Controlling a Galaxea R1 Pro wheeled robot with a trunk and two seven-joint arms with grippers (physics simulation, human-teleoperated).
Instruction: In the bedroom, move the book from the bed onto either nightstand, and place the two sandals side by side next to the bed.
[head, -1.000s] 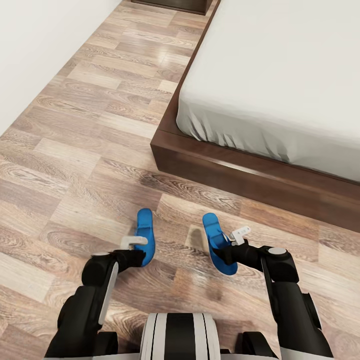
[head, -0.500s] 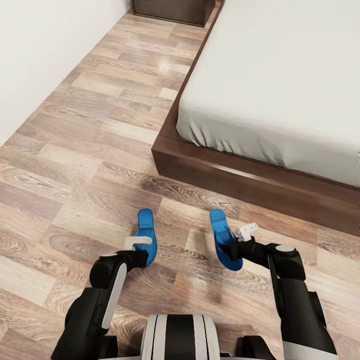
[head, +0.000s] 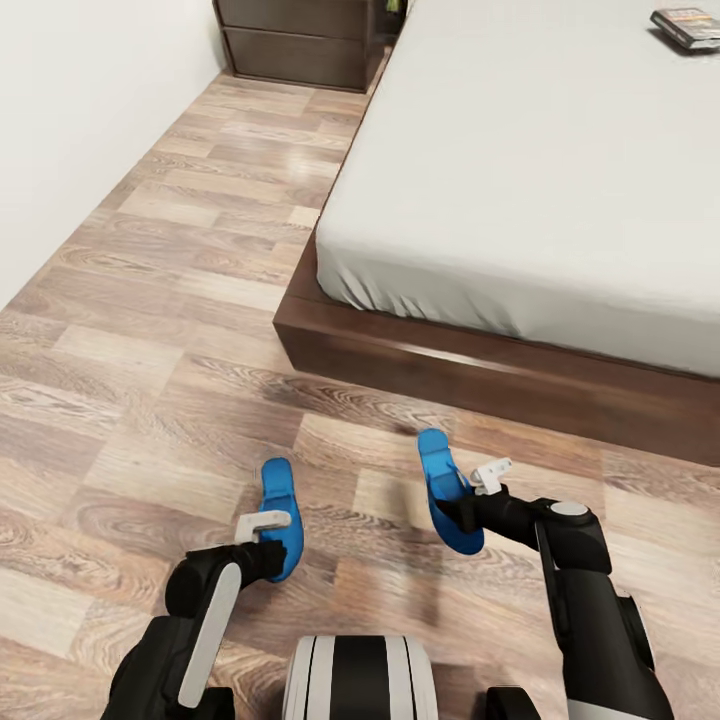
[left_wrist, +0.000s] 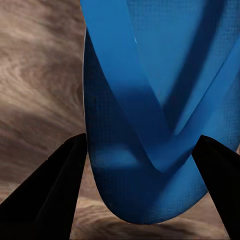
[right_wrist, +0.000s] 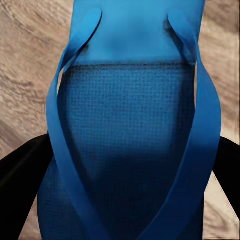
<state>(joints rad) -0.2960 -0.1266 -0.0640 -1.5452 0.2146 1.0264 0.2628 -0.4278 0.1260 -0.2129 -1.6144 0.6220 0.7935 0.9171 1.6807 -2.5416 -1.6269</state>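
Observation:
I hold two bright blue sandals just above the wood floor, in front of the bed's near corner. My left gripper (head: 268, 548) is shut on the toe end of the left sandal (head: 280, 505). In the left wrist view, dark fingers (left_wrist: 55, 200) flank that sandal (left_wrist: 150, 125). My right gripper (head: 465, 512) is shut on the right sandal (head: 446, 485), which shows with its straps in the right wrist view (right_wrist: 130, 130). The sandals are about a hand's width apart, heels toward the bed (head: 420, 355). The book (head: 688, 27) lies on the mattress, far right. A nightstand (head: 300, 40) stands beside the bed's head.
A white wall (head: 70, 120) runs along the left. A strip of wood floor (head: 200, 230) lies between the wall and the bed's dark frame. The frame's low edge stands a short way beyond the sandals.
The whole view has shifted: the nightstand's drawers and the book have come into the picture. Both sandals stay in the grippers; the left one sits lower in the picture.

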